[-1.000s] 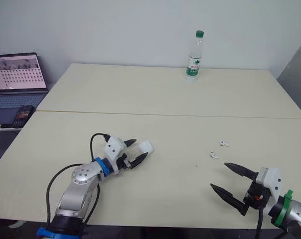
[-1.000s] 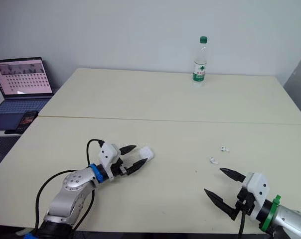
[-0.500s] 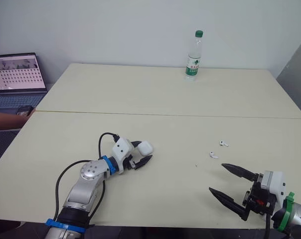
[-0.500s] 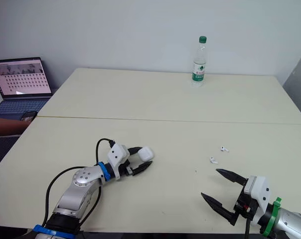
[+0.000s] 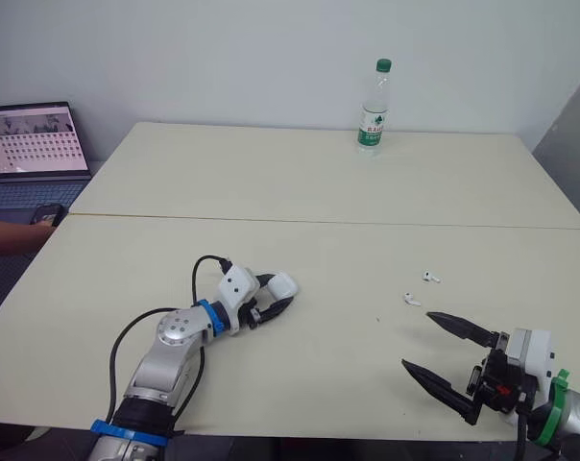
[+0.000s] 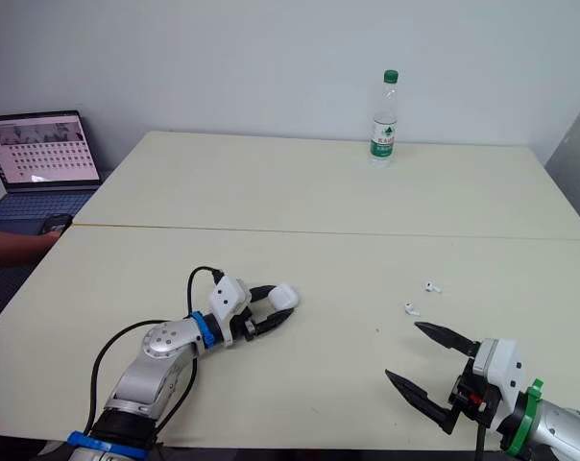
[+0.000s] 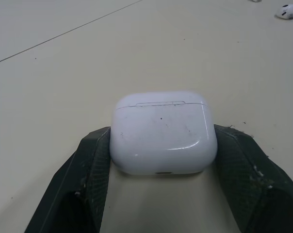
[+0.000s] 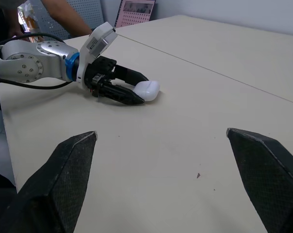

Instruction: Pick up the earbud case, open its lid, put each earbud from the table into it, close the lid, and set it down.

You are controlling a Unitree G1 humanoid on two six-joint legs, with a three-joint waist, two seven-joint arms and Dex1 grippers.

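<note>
On the table (image 5: 300, 192), left pincer (image 5: 276, 297) pinching earbud case (image 7: 163, 131), right pincer (image 5: 420, 340) spread, bottle label (image 5: 371, 126) unreadable.

A water bottle (image 5: 373, 110) stands at the table's (image 5: 271, 182) far edge; an open laptop (image 5: 36, 141) sits left.

Your left pincer (image 5: 278, 294) has pushed forward and drawn its fingers in. They now press both sides of the earbud case (image 7: 163, 138), where a second ago they stood spread around it. Your right pincer (image 5: 418, 339) has risen a little. A person's forearm (image 5: 7, 233) has come in beside the laptop (image 5: 36, 139).
</note>
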